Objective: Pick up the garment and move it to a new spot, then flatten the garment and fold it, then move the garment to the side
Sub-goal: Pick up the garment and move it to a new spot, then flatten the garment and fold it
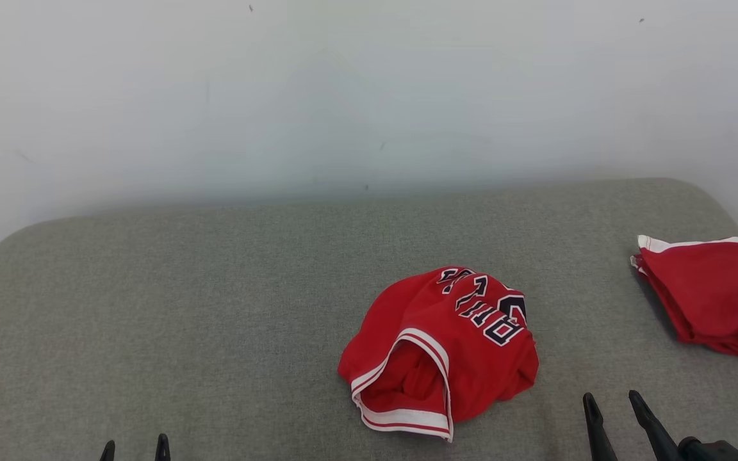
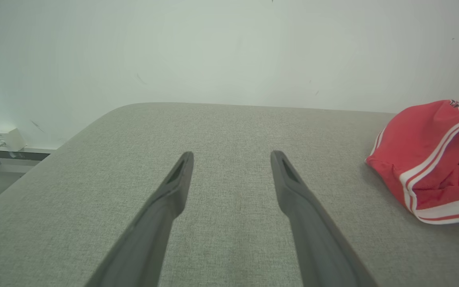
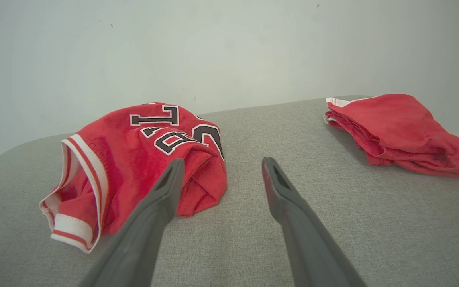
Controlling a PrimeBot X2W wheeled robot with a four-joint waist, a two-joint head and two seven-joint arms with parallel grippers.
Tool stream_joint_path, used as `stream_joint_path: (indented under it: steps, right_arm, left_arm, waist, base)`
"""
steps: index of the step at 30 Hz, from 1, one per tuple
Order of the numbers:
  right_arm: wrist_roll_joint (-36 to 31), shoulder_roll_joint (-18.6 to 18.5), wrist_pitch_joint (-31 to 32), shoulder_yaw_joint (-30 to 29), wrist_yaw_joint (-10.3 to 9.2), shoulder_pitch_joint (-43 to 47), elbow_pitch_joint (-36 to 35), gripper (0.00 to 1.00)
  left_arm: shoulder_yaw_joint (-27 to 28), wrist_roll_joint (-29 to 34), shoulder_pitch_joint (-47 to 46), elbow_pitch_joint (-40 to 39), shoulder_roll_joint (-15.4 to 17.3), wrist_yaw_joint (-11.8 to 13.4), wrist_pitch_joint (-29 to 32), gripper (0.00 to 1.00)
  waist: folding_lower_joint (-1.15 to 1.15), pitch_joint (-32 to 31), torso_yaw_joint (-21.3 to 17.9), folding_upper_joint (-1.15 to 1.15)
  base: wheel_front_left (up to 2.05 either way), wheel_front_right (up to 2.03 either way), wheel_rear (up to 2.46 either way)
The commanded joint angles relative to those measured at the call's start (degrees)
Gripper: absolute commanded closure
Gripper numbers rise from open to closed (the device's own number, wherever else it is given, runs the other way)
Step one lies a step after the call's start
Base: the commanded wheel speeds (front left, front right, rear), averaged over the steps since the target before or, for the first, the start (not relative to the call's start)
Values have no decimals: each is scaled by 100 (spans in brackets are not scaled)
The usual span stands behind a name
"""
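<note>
Left gripper (image 1: 135,450), down at the near left edge: two long dark fingers spread wide apart, holding nothing. Right gripper (image 1: 612,402), down at the near right: fingers spread wide apart too, also holding nothing.

Crumpled red mesh basketball jersey (image 1: 446,352) with white stripes and dark letters: lying in a soft heap on the grey cloth-covered table (image 1: 183,320), near the front, a little right of the middle. Striped opening gaping toward the front. Letters up on top. Not touched by either gripper, though near the right one.

Probably the very first step: picking the jersey up for the move to a new spot. Nothing flattened or folded yet.

Doing it well:
- Use the right gripper, much nearer than the left.
- Aim for a puffy fold up on top or the thick striped rim, not the flat table.
- Come down slowly with one finger on each side of the cloth.
- Squeeze tight before lifting.
- Lift high enough to get the whole heap off the table, with no dragging.
- Pick a bare place with lots of room all round, like the open grey middle or left, for spreading out afterwards.

Further out: folded red cloth with a white edge (image 1: 708,301), on the far right of the table, well apart from the jersey. Keep away from it: no bumping, no mixing up. Behind everything, plain white wall (image 1: 343,96).
</note>
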Motion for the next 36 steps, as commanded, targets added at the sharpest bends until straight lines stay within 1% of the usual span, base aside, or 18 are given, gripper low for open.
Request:
stream_joint_path:
  steps: [1, 11, 18, 21, 28, 31, 36]
  right_arm:
    - [30, 23, -45, 8, -16, 11, 18, 0]
    - [22, 27, -39, 82, -16, -86, 44, 0]
    - [15, 41, -3, 184, -16, -121, 33, 0]
    - [-36, 45, 114, 304, -16, -185, 28, 0]
    - [-188, 205, 923, 801, -16, -505, 106, 0]
    - [-261, 344, 1375, 890, -16, -721, 210, 0]
    - [-501, 548, 1891, 939, -16, -1039, 397, 0]
  left_arm:
    - [46, 33, 80, -19, -31, -23, -19, 0]
    - [124, 104, -5, -19, -116, -93, -19, 0]
    - [128, 94, -15, -19, -135, -114, -19, 0]
    - [119, 96, -17, -19, -143, -130, -19, 0]
    - [62, 74, -49, -10, -147, -142, -19, 0]
    - [14, 38, -48, -7, -149, -142, -19, 0]
    - [-90, -36, -57, 33, -150, -129, -19, 0]
  waist:
    - [1, 5, -25, 0]
    - [1, 45, -63, 0]
    - [1, 76, -18, 0]
    - [1, 98, 22, 0]
    - [1, 118, 197, 0]
    - [1, 122, 296, 0]
    - [1, 141, 501, 0]
  base:
    - [0, 0, 0]
    - [0, 0, 0]
    - [0, 0, 0]
    - [0, 0, 0]
    - [0, 0, 0]
    - [0, 0, 0]
    - [0, 0, 0]
